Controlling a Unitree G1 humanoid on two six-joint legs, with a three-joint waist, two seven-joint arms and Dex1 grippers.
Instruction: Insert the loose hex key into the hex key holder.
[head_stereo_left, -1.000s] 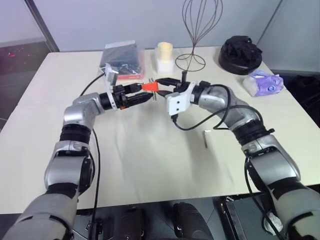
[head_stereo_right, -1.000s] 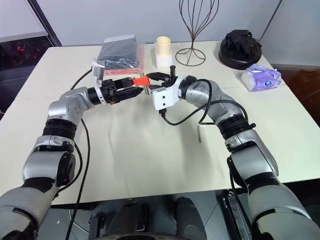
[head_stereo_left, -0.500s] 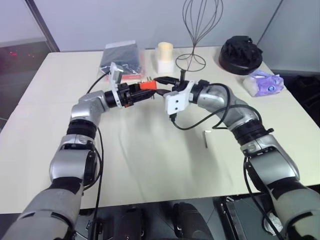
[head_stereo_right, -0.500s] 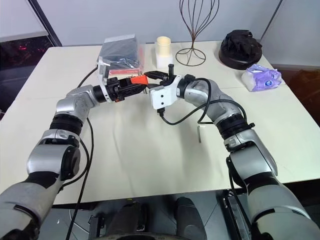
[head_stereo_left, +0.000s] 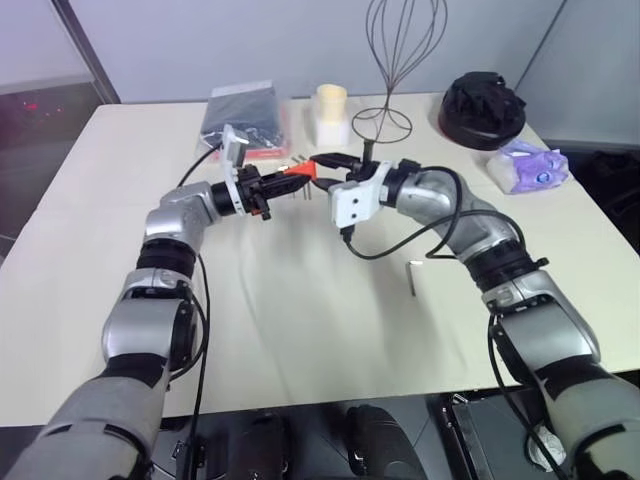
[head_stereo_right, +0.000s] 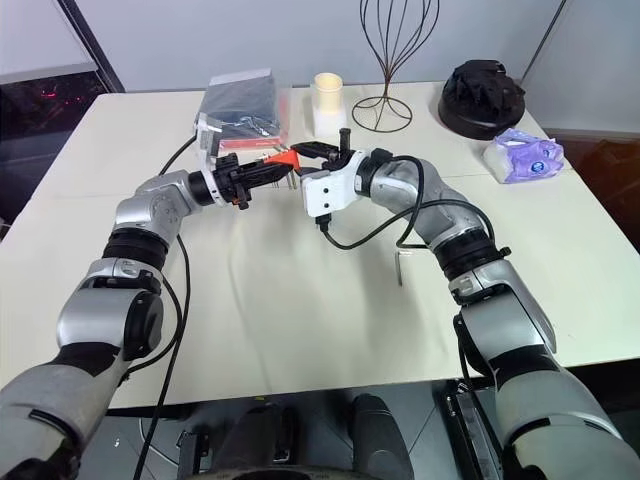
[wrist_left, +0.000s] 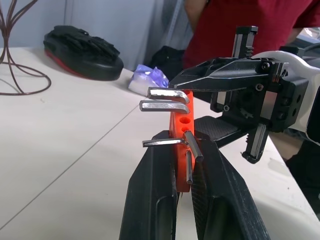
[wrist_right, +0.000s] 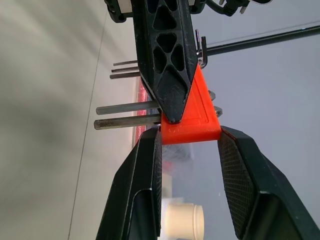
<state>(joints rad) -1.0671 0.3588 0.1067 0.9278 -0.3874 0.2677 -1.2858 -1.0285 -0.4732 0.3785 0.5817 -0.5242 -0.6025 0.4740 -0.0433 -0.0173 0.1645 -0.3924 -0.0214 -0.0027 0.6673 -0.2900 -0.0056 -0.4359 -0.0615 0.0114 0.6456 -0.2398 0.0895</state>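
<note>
Both pincers (head_stereo_right: 262, 170) (head_stereo_right: 305, 152) on hex key holder (head_stereo_right: 284, 160).

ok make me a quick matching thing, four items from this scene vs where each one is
Things:
1. hex key holder
2. loose hex key
3. tissue pack
4. cream cup

Places:
A. lying flat on the table by the right forearm
B. beside the wire stand, far edge of the table
C. held off the table between both sets of fingers
D. by the table's right edge, near the black object

Pairs: 1-C, 2-A, 3-D, 4-B
</note>
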